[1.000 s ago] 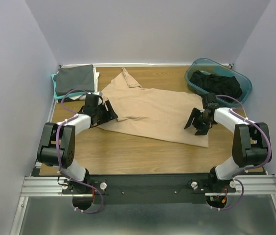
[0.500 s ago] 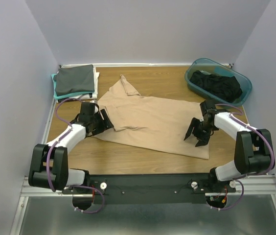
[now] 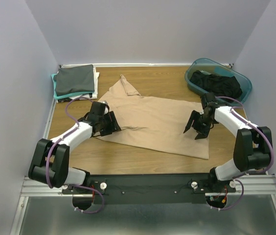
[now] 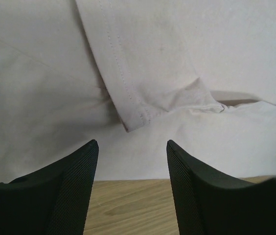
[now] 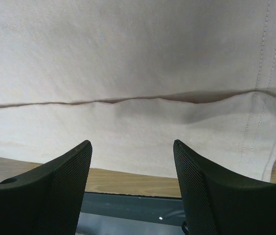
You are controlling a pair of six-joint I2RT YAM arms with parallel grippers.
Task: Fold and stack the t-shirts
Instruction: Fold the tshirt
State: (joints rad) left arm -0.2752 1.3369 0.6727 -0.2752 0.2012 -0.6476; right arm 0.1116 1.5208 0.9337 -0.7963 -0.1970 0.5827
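A tan t-shirt (image 3: 152,120) lies spread on the wooden table, partly folded, with one sleeve pointing back. My left gripper (image 3: 110,124) is open and empty at its left edge. In the left wrist view the shirt (image 4: 143,73) shows a sleeve hem just beyond the open gripper (image 4: 132,147). My right gripper (image 3: 195,129) is open and empty over the shirt's right part. In the right wrist view the shirt (image 5: 128,54) shows a fold line ahead of the open gripper (image 5: 132,147). A folded stack (image 3: 74,80), dark grey on top with teal and white beneath, sits at the back left.
A teal plastic tub (image 3: 242,91) at the back right holds a black shirt (image 3: 217,83). Grey walls close in the table on three sides. The metal rail (image 3: 148,185) with the arm bases runs along the near edge.
The left gripper has moved nearer over the shirt's left edge. The right gripper has risen slightly. The shirt has settled a little nearer and flatter than a second ago.
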